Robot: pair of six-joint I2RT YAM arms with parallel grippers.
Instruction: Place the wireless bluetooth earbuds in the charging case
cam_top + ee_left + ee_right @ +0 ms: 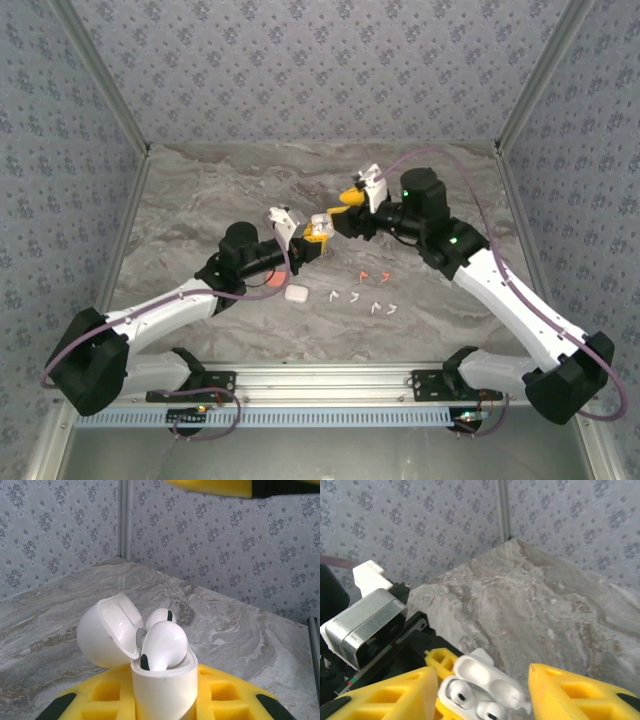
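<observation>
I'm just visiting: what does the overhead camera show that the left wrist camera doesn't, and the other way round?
Overhead view: the left arm and right arm, plus loose earbuds, white and orange, lying on the table beside a closed white case. Left wrist view: a close look into the open white case, with two white earbuds seated inside and its lid tipped back. Both: that open case held by the left gripper, the marble table and the patterned walls.
</observation>
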